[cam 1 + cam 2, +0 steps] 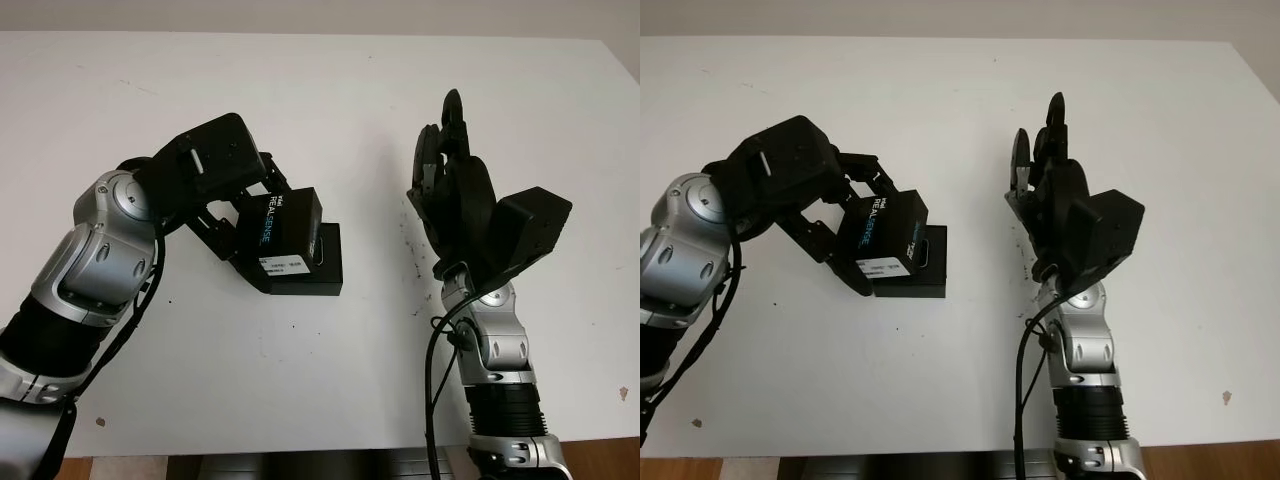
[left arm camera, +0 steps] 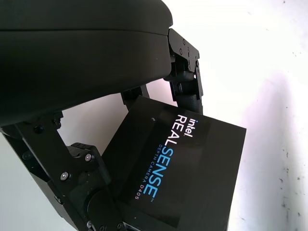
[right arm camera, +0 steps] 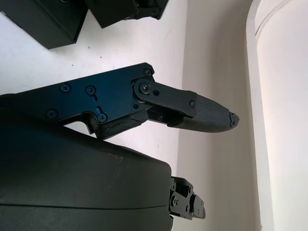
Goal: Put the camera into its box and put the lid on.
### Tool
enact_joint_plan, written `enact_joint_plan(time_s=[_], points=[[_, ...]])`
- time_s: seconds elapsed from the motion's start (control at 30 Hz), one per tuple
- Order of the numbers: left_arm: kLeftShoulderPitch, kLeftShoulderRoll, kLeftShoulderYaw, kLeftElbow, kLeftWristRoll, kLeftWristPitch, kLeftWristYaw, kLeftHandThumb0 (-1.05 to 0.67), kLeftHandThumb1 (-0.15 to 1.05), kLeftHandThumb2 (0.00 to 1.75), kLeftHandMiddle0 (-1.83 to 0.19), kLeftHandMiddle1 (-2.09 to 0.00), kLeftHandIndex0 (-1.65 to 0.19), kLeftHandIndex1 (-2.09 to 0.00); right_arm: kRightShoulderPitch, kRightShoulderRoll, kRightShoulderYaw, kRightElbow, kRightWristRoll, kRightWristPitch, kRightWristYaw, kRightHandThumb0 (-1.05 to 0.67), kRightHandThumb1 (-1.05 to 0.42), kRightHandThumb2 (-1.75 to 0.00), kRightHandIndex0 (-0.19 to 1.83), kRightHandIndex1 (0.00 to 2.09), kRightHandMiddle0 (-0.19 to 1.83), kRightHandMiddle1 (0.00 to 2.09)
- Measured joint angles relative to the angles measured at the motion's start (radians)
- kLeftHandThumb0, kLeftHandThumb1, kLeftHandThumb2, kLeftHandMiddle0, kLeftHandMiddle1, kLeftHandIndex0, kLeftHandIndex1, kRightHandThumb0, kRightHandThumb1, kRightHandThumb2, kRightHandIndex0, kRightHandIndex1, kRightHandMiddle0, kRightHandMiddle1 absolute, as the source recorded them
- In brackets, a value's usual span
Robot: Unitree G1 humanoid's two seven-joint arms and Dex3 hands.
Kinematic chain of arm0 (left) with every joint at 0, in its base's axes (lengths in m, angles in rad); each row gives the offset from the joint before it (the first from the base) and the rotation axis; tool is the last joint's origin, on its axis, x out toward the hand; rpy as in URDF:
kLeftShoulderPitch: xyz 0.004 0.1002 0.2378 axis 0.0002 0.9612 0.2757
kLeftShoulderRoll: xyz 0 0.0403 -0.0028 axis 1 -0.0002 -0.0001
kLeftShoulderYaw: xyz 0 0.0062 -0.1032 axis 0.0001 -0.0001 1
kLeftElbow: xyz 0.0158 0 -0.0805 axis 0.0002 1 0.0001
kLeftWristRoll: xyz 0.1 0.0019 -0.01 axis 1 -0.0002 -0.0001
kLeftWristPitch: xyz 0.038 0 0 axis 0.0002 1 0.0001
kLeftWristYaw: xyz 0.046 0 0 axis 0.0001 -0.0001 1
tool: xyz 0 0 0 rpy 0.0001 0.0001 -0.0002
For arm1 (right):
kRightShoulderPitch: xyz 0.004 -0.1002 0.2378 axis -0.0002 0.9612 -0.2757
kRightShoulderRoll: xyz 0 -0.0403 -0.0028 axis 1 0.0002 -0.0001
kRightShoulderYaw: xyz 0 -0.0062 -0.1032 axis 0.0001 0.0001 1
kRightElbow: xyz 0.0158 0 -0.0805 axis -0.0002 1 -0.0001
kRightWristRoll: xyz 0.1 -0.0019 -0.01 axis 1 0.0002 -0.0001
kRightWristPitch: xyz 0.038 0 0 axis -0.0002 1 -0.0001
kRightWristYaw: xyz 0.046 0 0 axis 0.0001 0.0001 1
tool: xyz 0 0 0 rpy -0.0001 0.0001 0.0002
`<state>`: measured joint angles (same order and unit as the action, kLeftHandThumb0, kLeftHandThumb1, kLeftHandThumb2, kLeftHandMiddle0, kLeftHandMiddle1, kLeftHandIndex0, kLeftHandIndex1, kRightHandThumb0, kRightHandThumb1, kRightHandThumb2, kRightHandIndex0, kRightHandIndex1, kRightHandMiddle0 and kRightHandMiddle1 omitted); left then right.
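My left hand (image 1: 247, 222) is shut on the black box lid (image 1: 283, 231), which has "Intel RealSense" printed on it (image 2: 179, 166). The lid is tilted and sits over the left part of the black box base (image 1: 330, 272), which lies on the white table (image 1: 330, 100). The base's right and front edges show past the lid. Most of what lies inside the base is hidden. My right hand (image 1: 447, 150) is open and raised above the table, to the right of the box and apart from it.
Small dark specks mark the table (image 1: 1200, 150) near the right hand. The table's front edge runs close to both forearms. In the right wrist view the black box (image 3: 48, 21) sits beyond the right hand's fingers (image 3: 202, 113).
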<state>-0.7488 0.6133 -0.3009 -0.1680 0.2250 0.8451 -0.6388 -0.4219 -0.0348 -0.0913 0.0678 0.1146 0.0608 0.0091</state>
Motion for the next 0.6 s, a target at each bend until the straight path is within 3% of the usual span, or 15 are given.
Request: enact_joint_plan(time_s=[0.6], points=[[-0.019, -0.036, -0.029, -0.013, 0.02, 0.086, 0.01, -0.16, 0.98, 0.05, -0.38, -1.52, -0.29, -1.49, 0.004, 0.0, 0.009, 0.0, -0.04, -0.065, -0.001, -0.8, -1.05, -0.64, -0.19, 0.0, -0.19, 0.0]])
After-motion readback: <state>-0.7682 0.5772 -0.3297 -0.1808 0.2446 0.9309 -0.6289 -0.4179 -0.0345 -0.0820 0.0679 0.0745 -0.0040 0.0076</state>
